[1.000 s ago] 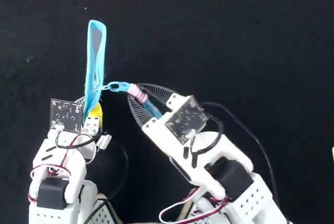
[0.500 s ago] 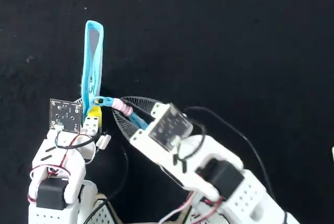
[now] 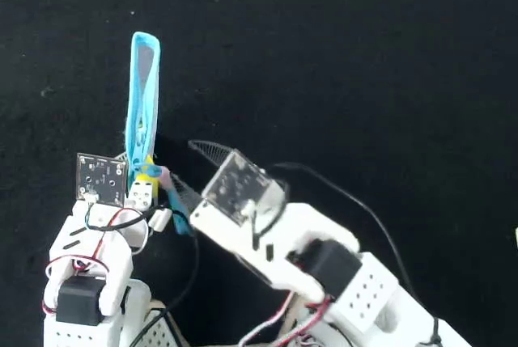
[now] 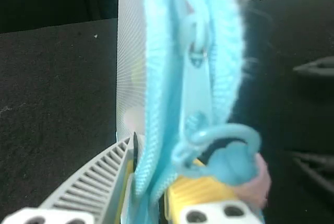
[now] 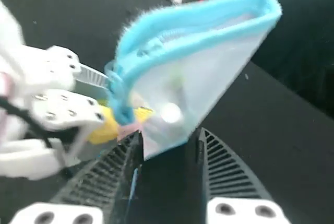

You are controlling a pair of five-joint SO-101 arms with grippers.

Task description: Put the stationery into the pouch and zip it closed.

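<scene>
Left hand: clamped on the pouch's near end at 7 o'clock; that grip stands it on edge, zip uppermost.
Right hand: just beside, at the left hand's 3 o'clock; jaws apart, the pull cord running in under it.
Pull cord: its loop and pink bead sit by the left hand, so you can judge the zip nearly run home.
Pouch: stretches toward 12 o'clock over the bench; pale stationery shows through its side.

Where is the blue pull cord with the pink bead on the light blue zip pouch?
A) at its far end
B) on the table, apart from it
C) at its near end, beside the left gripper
C: the blue pull cord sits at the near end of the light blue zip pouch, against the left gripper holding it.
</scene>
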